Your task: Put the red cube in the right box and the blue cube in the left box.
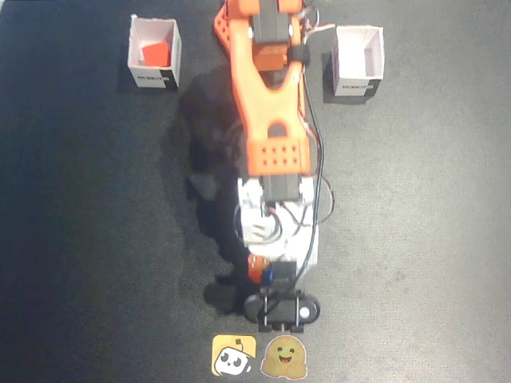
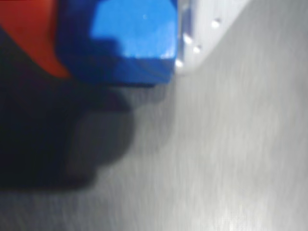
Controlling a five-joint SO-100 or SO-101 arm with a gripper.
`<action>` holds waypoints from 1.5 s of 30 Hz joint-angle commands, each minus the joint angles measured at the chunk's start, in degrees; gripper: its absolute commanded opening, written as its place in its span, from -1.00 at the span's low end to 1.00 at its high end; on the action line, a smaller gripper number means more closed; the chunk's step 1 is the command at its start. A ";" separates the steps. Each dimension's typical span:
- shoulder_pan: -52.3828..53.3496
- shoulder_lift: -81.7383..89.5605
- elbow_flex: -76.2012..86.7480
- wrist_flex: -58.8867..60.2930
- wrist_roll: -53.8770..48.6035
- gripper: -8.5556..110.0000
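Dark, matte tabletop (image 1: pixel 72 239) is filling the fixed view, with two white boxes sitting well apart at its far edge. One box (image 1: pixel 155 53), on the left of that view, is already holding the red cube (image 1: pixel 156 53), so that half of the job looks done. Its twin (image 1: pixel 357 61), on the right of the view, is showing only a bright white inner wall and looks empty. Between them the orange arm (image 1: pixel 270 96) is reaching down toward the near edge, where the gripper (image 1: pixel 270 274) is closing around the blue cube (image 2: pixel 132 36). From the wrist view, the cube is sitting tight between an orange finger (image 2: pixel 33 33) and a pale one (image 2: pixel 207 24), so the claw seems clamped on it, presumably for carrying to the empty box. Two stickers (image 1: pixel 259 356) are lying just beyond the gripper.
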 commanded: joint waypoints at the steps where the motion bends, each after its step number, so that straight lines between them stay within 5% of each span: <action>1: -0.18 7.91 0.35 3.52 0.09 -0.67; 19: -5.54 40.96 23.47 11.60 0.00 -0.67; 45: -42.10 58.01 30.15 31.46 2.11 -0.65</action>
